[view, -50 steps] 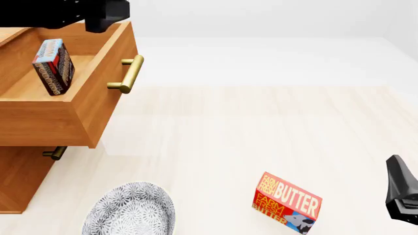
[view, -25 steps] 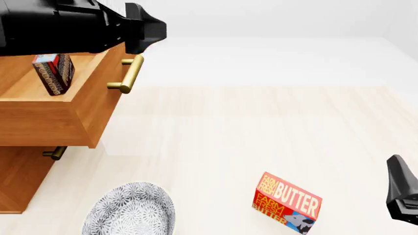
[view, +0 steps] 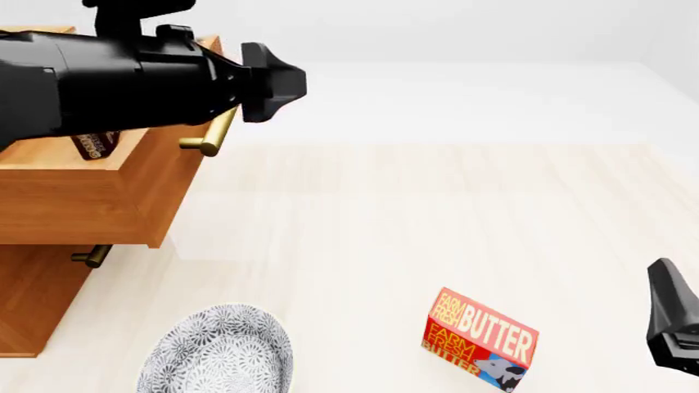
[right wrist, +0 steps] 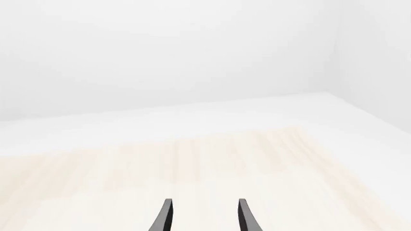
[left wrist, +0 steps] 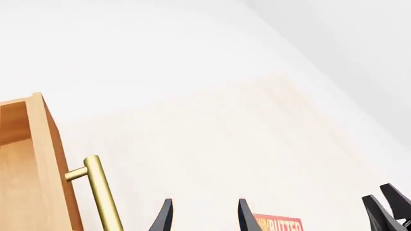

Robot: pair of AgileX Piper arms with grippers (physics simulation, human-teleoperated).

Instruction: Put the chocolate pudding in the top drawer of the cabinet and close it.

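Pale bench (view: 437,213); left arm (view: 110,82) hides most of chocolate pudding (view: 96,145) in top drawer (view: 98,196); both grippers' fingers apart, empty.

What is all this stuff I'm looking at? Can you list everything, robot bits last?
cabinet: one, orange-brown wood, far left of the table.
top drawer: one, same wood, pulled open, brass bar handle.
lower drawer handle: one, brass, under the open drawer.
chocolate pudding: one, dark brown and red, inside the top drawer, mostly hidden by the arm.
butter box: one, red and orange, near the front, right of centre.
bowl: one, grey-and-white patterned, front left.
table: one, pale wood.
left gripper: black, open, empty, beside the drawer handle.
right gripper: black, open, empty, at the right edge.
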